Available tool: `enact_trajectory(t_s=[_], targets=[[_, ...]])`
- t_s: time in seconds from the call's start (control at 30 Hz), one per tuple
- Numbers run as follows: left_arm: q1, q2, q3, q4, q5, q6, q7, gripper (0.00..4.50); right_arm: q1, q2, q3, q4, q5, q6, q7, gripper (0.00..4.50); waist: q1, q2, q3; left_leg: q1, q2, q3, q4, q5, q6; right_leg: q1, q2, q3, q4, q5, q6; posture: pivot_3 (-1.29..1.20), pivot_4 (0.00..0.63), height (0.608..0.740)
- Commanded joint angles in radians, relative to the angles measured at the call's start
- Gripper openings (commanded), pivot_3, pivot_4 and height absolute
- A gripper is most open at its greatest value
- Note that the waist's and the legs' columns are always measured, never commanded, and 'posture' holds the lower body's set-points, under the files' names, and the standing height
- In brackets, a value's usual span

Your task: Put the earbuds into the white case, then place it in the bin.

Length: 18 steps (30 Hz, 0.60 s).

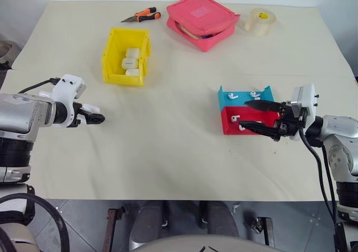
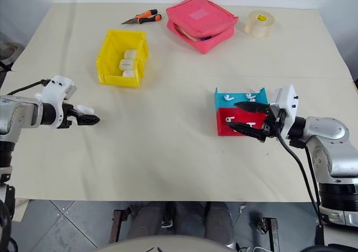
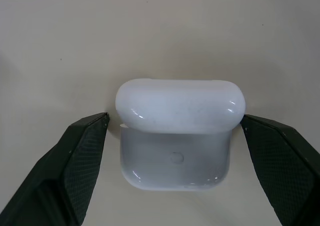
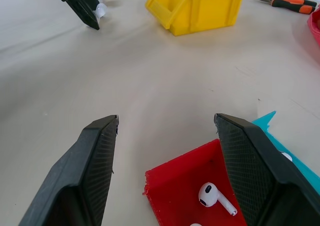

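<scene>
Earbuds point(image 1: 234, 118) lie loose in two small trays at the right of the head views — a few in the red tray point(image 1: 230, 127) and a few in the blue tray point(image 1: 226, 98) just behind it, the two trays touching. The right gripper point(image 1: 250, 115) reaches in from the right edge with its fingers spread apart, hovering over the red tray and holding nothing; its wrist view shows one earbud on the red floor between the fingers. At the left of the frame the left gripper point(image 1: 96, 115) has its jaws as wide as they go around the white case point(image 3: 178, 136), lid shut, with a finger close on either side of it (whether the pads actually press on it I cannot tell). The bin point(image 1: 114, 60) sits in the upper left on the cream table point(image 1: 168, 146), well apart from both grippers, with several more white cases inside it.
</scene>
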Motion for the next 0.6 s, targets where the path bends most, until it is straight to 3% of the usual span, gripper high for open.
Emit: enact_trajectory(t_s=[0.03, 0.3, 0.4, 0.5, 0.6], targets=[[0.006, 0.019, -0.025, -0.013, 0.009, 0.040, -0.030, 4.47, 0.007, -0.007, -0.034, -0.038, 0.021, 0.004, -0.005, 3.17, 0.000, 0.000, 0.000, 0.000, 0.000, 0.000, 0.000, 0.000, 0.000, 0.000, 0.000, 0.000, 0.000, 0.000, 0.000, 0.00, 0.150, 0.740], [0.021, 0.046, -0.039, -0.038, 0.014, 0.091, -0.054, 4.47, 0.001, -0.009, -0.032, -0.036, 0.019, 0.004, -0.011, 3.17, -0.004, 0.000, 0.000, 0.000, 0.000, 0.000, 0.000, 0.000, 0.000, 0.000, 0.000, 0.000, 0.000, 0.000, 0.000, 0.00, 0.150, 0.740], [0.029, 0.030, -0.023, -0.036, 0.020, 0.081, -0.043, 3.90, -0.002, -0.007, -0.030, -0.033, 0.019, 0.002, -0.011, 3.17, -0.006, 0.000, 0.000, 0.000, 0.000, 0.000, 0.000, 0.000, 0.000, 0.000, 0.000, 0.000, 0.000, 0.000, 0.000, 0.00, 0.150, 0.740], [0.031, 0.024, -0.019, -0.038, 0.022, 0.083, -0.042, 2.96, -0.005, -0.006, -0.028, -0.030, 0.018, 0.001, -0.010, 3.17, -0.007, 0.000, 0.000, 0.000, 0.000, 0.000, 0.000, 0.000, 0.000, 0.000, 0.000, 0.000, 0.000, 0.000, 0.000, 0.00, 0.150, 0.740], [0.062, -0.007, 0.044, -0.071, 0.011, -0.013, -0.045, 2.79, -0.005, -0.006, -0.031, -0.030, 0.018, 0.000, -0.012, 3.17, -0.008, 0.000, 0.000, 0.000, 0.000, 0.000, 0.000, 0.000, 0.000, 0.000, 0.000, 0.000, 0.001, 0.000, 0.000, 0.00, 0.150, 0.740]])
